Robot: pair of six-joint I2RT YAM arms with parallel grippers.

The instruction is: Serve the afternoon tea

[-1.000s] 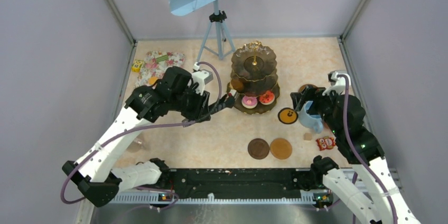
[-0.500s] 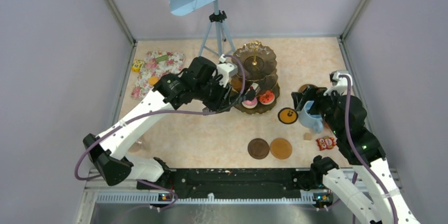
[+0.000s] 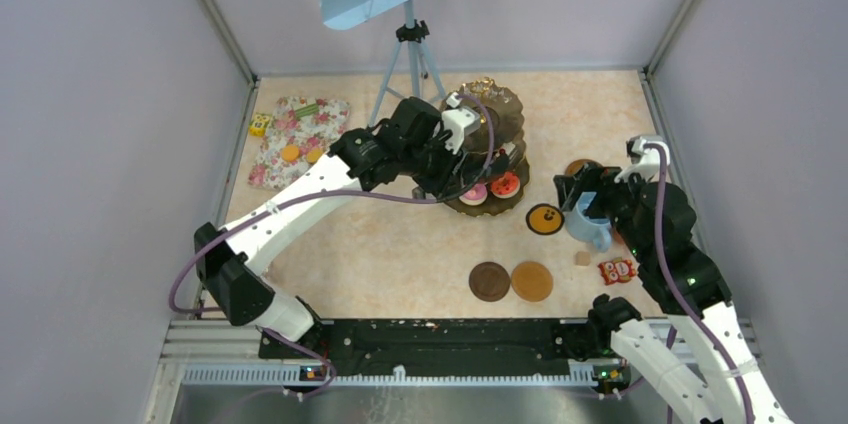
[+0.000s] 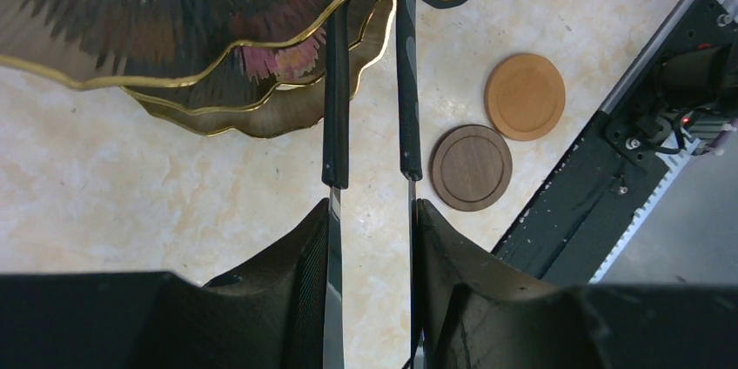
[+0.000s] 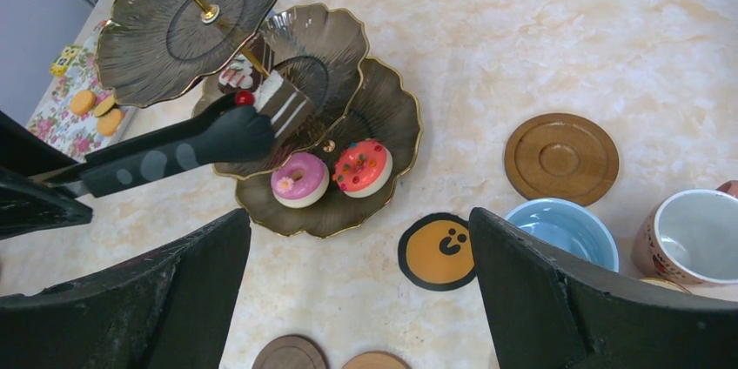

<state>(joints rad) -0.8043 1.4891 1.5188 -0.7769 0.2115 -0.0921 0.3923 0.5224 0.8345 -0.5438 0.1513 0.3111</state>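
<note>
The dark three-tier gold-rimmed stand stands at mid-table. My left gripper is shut on the black tongs, which reach over the stand's middle tier. The tongs' tips pinch a layered cake slice with a red cherry; whether it touches the tier I cannot tell. A pink doughnut and a red cake lie on the bottom tier. My right gripper is open and empty, beside the light blue mug and a lilac-white mug.
Two round brown coasters lie near the front, another coaster behind the mugs, and an orange smiley disc. The floral mat with orange tarts is at left. A tripod stands behind.
My left arm swung right and away from me, carrying the tongs from left of the stand to over its tiers. The right arm stayed put.
</note>
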